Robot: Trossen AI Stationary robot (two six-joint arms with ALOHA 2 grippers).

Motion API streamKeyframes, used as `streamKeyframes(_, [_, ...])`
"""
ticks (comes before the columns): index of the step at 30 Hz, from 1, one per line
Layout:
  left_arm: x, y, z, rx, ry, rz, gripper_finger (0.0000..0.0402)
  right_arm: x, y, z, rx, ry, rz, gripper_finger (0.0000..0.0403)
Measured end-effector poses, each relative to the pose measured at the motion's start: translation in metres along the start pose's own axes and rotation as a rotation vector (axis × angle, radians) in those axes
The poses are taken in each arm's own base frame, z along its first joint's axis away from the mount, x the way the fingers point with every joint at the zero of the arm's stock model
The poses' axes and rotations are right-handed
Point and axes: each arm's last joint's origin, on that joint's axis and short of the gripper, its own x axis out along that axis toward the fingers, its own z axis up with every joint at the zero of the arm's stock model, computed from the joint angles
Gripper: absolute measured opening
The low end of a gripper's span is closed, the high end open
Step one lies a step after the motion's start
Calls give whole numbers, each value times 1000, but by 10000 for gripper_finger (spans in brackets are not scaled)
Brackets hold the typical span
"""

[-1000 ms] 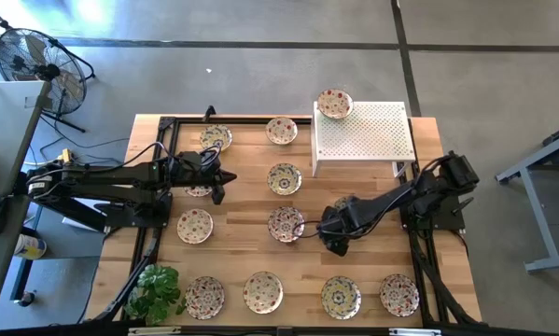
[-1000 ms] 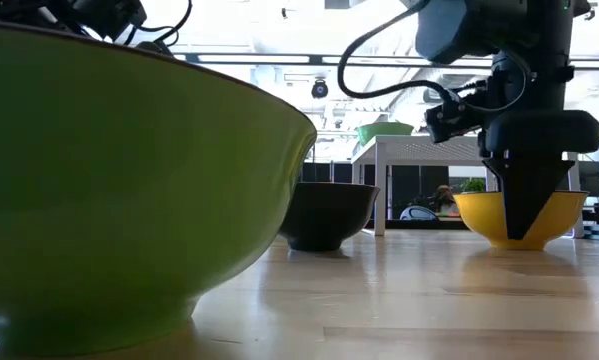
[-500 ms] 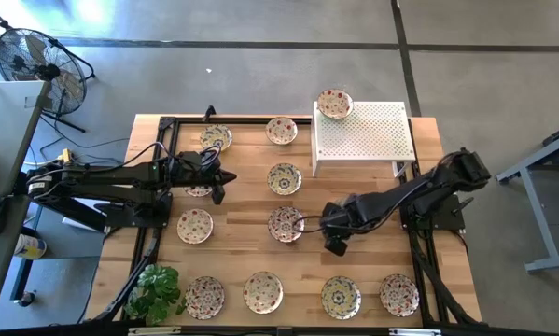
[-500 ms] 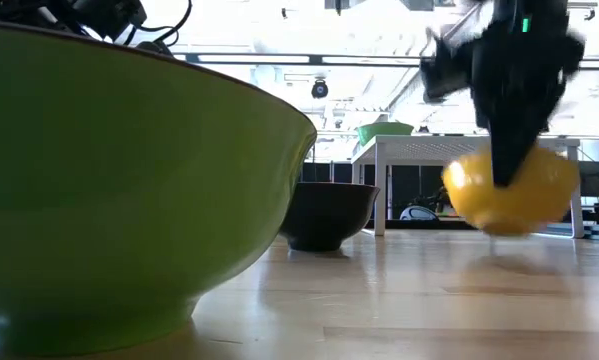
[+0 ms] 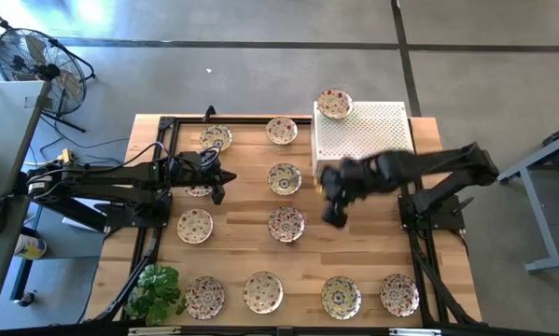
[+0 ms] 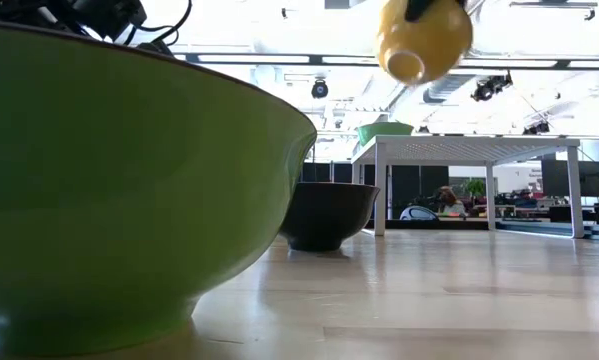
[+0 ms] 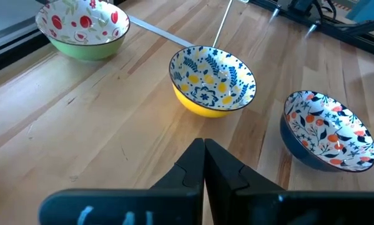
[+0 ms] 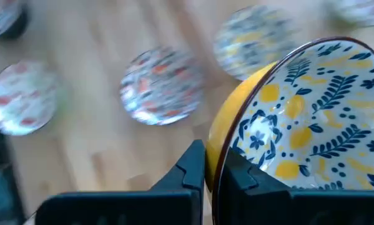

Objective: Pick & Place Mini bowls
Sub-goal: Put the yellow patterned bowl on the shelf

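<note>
My right gripper (image 8: 215, 164) is shut on a mini bowl (image 8: 299, 119) that is yellow outside, with blue leaves and lemons inside. It hangs high above the table (image 6: 424, 38). In the high view my right gripper (image 5: 333, 210) is in front of the white stand (image 5: 363, 131), and the arm hides the bowl there. Several other mini bowls (image 5: 286, 224) rest on their feet on the wooden table. One more (image 5: 334, 103) sits on the stand's far left corner. My left gripper (image 7: 204, 156) is shut and holds nothing, at the table's left (image 5: 218, 187). My right gripper pinches the bowl's rim (image 8: 213, 147), with one finger (image 8: 190, 167) on the yellow outer wall and the other (image 8: 240, 175) on the patterned inside. The fingers slant down onto the rim from above. The bowl is lifted clear and tilted, its foot (image 6: 409, 66) low and to one side.
A potted plant (image 5: 158, 291) stands at the near left corner. Close to the low camera sit a green bowl (image 6: 129, 180) and a dark bowl (image 6: 324, 215). In front of my left gripper lie a yellow bowl (image 7: 213, 81), a blue one (image 7: 327, 131) and a green one (image 7: 83, 28).
My right gripper has risen steeply and gone toward the far edge and the white stand. It has carried the yellow bowl with it. The bowl stood on the table a second ago; now it hangs tilted high above it.
</note>
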Motion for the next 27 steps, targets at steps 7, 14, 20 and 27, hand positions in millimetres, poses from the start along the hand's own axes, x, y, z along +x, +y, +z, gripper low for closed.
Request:
streamKeyframes(7, [0,0,0,0,0,1,0,-56,-73,25,48,20,-255,23])
streamKeyframes(14, [0,0,0,0,-3,9,0,-52,-164,31,44,161,-407,11])
streamKeyframes(20, [0,0,0,-2,-3,9,0,-22,-229,12,14,326,-424,17])
streamKeyframes(27, [0,1,0,-12,-5,17,0,7,-263,0,-39,334,-434,13])
